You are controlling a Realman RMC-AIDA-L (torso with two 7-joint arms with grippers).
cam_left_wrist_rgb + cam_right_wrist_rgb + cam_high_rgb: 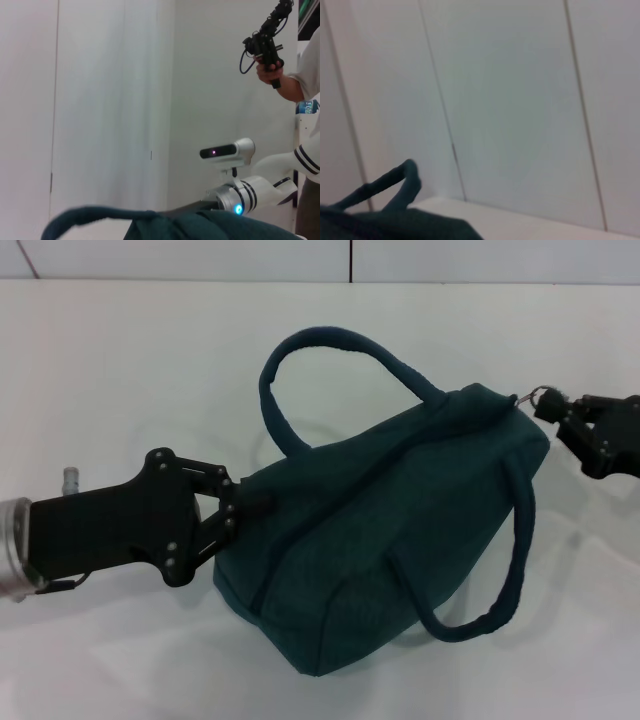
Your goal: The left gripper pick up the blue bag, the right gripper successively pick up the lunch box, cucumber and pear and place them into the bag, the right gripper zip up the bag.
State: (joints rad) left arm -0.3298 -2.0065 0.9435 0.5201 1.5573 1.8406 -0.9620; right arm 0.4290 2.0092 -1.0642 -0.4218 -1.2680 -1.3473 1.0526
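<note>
Blue bag [400, 530] stands upright across the middle of the white table [120, 370], one end towards the left arm and the other towards the right; one loop handle [330, 350] arches up at the far side and the other handle [500, 580] curves out at the near side; a dark seam line runs along its length, and the opening looks drawn shut, though the zipper teeth are too small to make out. Left gripper [245, 508] reaches in from the left edge with its black fingers pressed together on the fabric at the bag's left end, pinching it. Right gripper [562, 418] comes in from the right edge at the bag's far right corner; its fingertips are closed on the small metal ring pull [540, 397] just off the corner of the bag. In the left wrist view the bag's fabric and a handle fill the lower edge, with the right arm [250, 192] behind, a blue light glowing on its joint, and a person's hand holding a black device [265, 45] in the upper corner; the right wrist view shows only a handle [395, 182], some dark fabric and a white panelled wall [520, 100].
</note>
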